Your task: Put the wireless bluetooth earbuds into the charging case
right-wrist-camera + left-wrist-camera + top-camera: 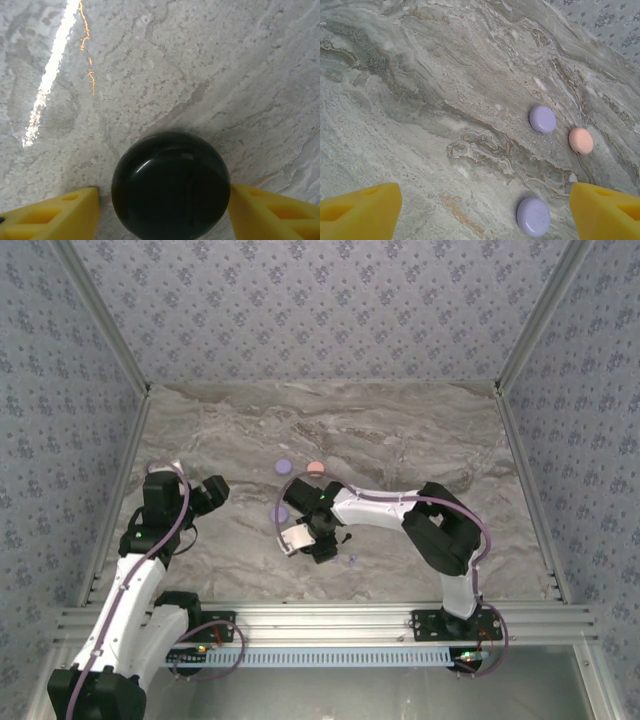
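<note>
We see the right gripper (pixel 165 207) low over the table, its two yellow fingers (pixel 50 215) standing on either side of a round black charging case (pixel 170 185). One finger looks to touch the case's edge, while a thin sliver of shadow shows at the other, so we cannot tell whether the case is clamped. The case lies flat on the marble-patterned table (pixel 200 60) with its lid shut. A bright streak of light reflects off the stone beyond it.

From above, this gripper sits near the middle of the table, toward the near edge, with the right arm (pixel 385 505) bent across from its base. A tiny pale speck (pixel 349 560) lies just beside it on the near side, too small to name.

The left gripper (pixel 485 210) hangs over the left part of the table, jaws wide apart and nothing between them. On the stone ahead of it lies the near lilac case (pixel 533 216), close to the right gripper when seen from above. Farther off lie the far lilac case (pixel 542 119) and, near it but apart, the pink case (pixel 581 140) — all three round, flat and shut. Flowered wallpaper (pixel 320 310) walls the table on three sides.
</note>
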`<move>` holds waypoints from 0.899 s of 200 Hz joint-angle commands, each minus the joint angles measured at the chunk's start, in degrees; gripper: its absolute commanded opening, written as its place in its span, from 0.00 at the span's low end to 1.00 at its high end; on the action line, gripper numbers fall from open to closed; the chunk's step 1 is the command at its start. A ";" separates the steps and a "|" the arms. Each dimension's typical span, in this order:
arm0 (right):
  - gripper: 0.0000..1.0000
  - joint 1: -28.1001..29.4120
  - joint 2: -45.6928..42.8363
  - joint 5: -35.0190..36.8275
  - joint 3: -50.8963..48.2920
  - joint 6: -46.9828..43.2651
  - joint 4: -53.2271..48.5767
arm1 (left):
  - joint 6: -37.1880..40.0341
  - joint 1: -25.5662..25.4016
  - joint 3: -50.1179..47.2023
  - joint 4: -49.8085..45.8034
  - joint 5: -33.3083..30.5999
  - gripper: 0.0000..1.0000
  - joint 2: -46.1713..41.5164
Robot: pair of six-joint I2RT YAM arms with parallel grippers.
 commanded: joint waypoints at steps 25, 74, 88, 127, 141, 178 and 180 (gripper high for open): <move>0.64 -0.20 1.93 0.20 1.85 -1.39 0.48 | -0.02 0.45 0.30 -0.31 0.67 0.87 0.13; 0.52 -0.65 1.57 -0.99 1.55 0.56 2.22 | -0.04 0.48 0.39 -0.26 0.94 0.87 0.24; 0.48 -1.11 0.31 -1.79 1.30 1.54 2.97 | 0.05 0.47 0.38 0.16 1.79 0.87 0.21; 0.47 -2.99 -6.23 -2.33 -0.80 4.53 5.33 | 0.35 0.50 0.12 3.40 8.80 0.85 0.31; 0.47 -4.04 -9.75 -2.46 -1.99 6.29 6.38 | 0.18 0.43 0.10 5.76 13.83 0.84 0.56; 0.47 -8.39 -20.85 -2.51 -6.35 10.40 9.62 | -3.29 0.42 -0.12 14.73 28.83 0.81 1.62; 0.47 -8.71 -21.52 -2.54 -6.59 10.59 9.82 | -3.76 0.38 -0.18 15.43 29.71 0.81 1.69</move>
